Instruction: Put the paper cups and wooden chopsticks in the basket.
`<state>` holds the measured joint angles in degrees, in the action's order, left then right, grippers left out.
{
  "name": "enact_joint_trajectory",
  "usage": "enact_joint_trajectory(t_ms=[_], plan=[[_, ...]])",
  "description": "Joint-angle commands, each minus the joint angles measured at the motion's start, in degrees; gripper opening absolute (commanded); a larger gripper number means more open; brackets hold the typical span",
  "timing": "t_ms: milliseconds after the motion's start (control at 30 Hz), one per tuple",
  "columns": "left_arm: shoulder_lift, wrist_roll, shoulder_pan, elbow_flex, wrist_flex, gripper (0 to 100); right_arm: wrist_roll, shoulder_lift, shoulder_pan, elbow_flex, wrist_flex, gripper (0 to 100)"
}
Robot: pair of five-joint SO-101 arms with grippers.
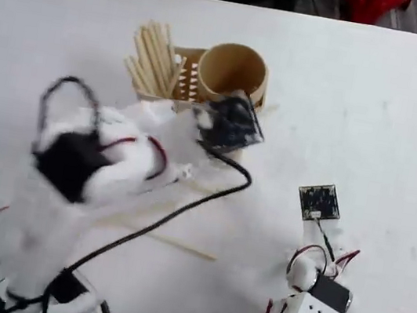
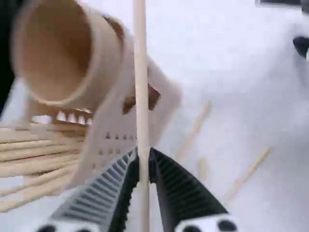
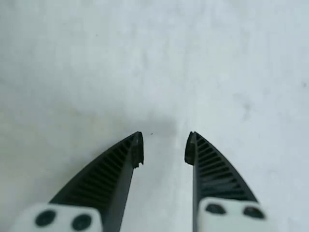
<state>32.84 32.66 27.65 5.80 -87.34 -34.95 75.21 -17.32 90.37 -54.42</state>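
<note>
Right gripper (image 3: 164,145), near right: jaws parted, empty, over bare worktop (image 3: 145,58). Loose chopsticks (image 1: 179,241) lie near-centre. Left gripper (image 2: 143,157) is pinched on one chopstick (image 2: 140,82), just short of the far basket (image 1: 188,78), which holds a paper cup (image 1: 232,69) and a stick bundle (image 1: 154,57). Judged step: delivery. Next: clear the rim, release. The cup crowds the drop.

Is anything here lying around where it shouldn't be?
Yes: a few loose chopsticks lie scattered on the table, outside the basket that holds the paper cup and the other sticks. The left gripper has one chopstick pinched in its jaws.
</note>
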Motion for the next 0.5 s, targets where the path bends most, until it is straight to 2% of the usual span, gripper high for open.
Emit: enact_joint_trajectory(t_ms=[0, 100, 200, 333, 467], plan=[[3.4, -3.9, -2.8, -15.9, 4.6, 2, -0.4, 0.6, 0.0, -0.1, -0.2, 15.9], [3.4, -11.3, -3.5, -15.4, 19.1, 2, -0.4, 0.6, 2.0, -0.1, -0.4, 15.8], [3.3, -12.3, -5.0, -8.3, 38.3, 2, -0.4, 0.6, 2.4, 0.0, -0.4, 15.8], [3.3, -13.8, -6.6, 7.6, 64.0, 2, -0.4, 0.6, 2.4, 0.0, -0.4, 15.7], [3.3, -21.6, -9.9, 21.0, 77.6, 2, -0.4, 0.6, 2.5, 0.0, -0.4, 15.7]])
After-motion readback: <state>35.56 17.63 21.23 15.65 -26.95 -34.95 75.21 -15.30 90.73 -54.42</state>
